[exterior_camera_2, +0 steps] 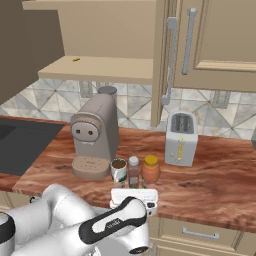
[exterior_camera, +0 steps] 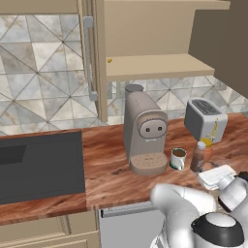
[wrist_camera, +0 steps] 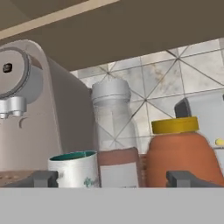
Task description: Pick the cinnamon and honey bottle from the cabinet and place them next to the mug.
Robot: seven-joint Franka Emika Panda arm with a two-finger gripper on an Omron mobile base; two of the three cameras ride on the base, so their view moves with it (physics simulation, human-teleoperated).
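the mug [exterior_camera_2: 119, 169], the cinnamon [exterior_camera_2: 134, 171] and the honey bottle [exterior_camera_2: 150, 169] stand in a row on the counter [exterior_camera_2: 210, 185], just beside the coffee machine [exterior_camera_2: 94, 137]; in the left base view the cinnamon [exterior_camera: 197, 156] hides part of the honey bottle; the gripper [wrist_camera: 113, 178] hangs spread wide, pinching nothing, its fingertips [wrist_camera: 41, 178] framing the mug [wrist_camera: 74, 168], cinnamon [wrist_camera: 114, 135] and honey bottle [wrist_camera: 181, 153] close up; the cabinet [exterior_camera_2: 100, 67] stands open above, and a toaster [exterior_camera_2: 180, 137] sits behind the jar.
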